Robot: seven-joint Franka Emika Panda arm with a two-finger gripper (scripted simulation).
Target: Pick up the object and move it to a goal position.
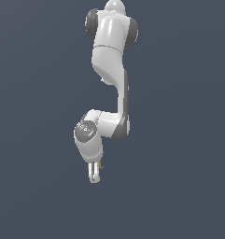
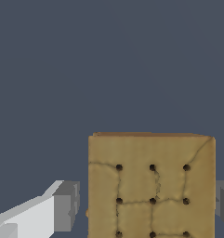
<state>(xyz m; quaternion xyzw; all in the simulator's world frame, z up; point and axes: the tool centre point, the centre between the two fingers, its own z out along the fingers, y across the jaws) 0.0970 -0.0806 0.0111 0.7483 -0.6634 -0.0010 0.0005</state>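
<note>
**Tool open around the block, not yet holding it as far as I can judge**

Tool [image 1: 93,177] hangs at the low end of my arm [image 1: 109,70] in the exterior view, pointing down, with a small tan sliver showing just beside its fingers. From the wrist view I get the better read: the object [image 2: 151,186], a tan-brown flat block with dark dots and crack-like lines, nearly fills the space between the two grey pads [image 2: 67,204], one on each side of it. The near pad stops just short of the block's edge; the other is cut off at the frame border, so I cannot confirm contact there. I judge the tool to be open around the block and not yet holding it.

Behind the block I see only flat dark blue-grey. No desk edge, shadow or goal marker shows in either view, so I cannot make out the surface under the block.

My reading of progress: reaching looks done, grasping not yet. What is left is the grasp and then the carry to the goal position, and since nothing marks that goal here, I cannot say how much travel remains.
</note>
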